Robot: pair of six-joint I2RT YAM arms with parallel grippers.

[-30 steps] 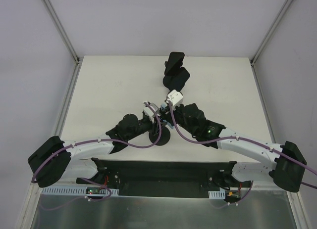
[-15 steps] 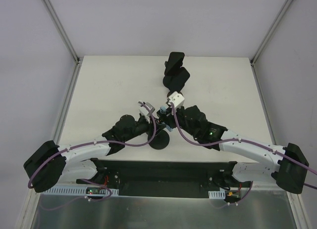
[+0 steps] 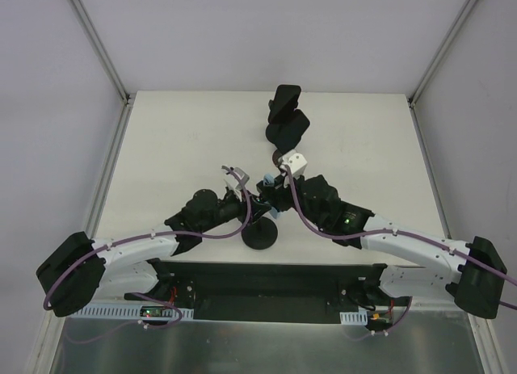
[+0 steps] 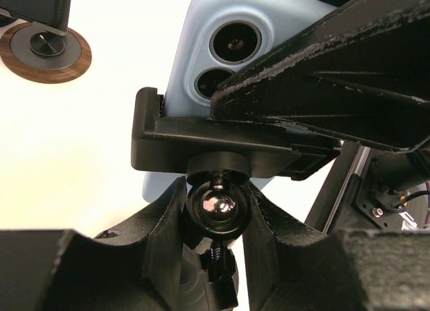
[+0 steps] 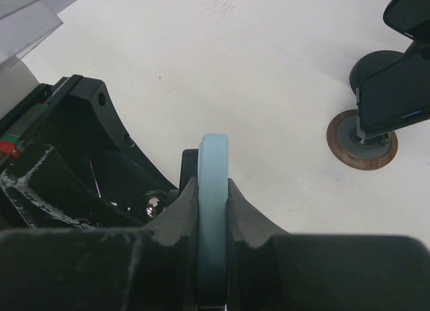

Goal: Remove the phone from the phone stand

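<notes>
Right jaws pinch phone (image 5: pixel 213 163) front-to-back; it's seated in cradle (image 4: pixel 201 146). Left jaws clamp ball joint (image 4: pixel 218 207) under it. Pull straight out along cradle, hold left firm, no twisting.

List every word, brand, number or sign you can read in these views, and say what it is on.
No readable text anywhere.
The phone: plain light-blue back, two lenses, no logo visible.
The phone stand: plain black, no marking.
The circuit boards at the arm bases: any print too small to read.
</notes>
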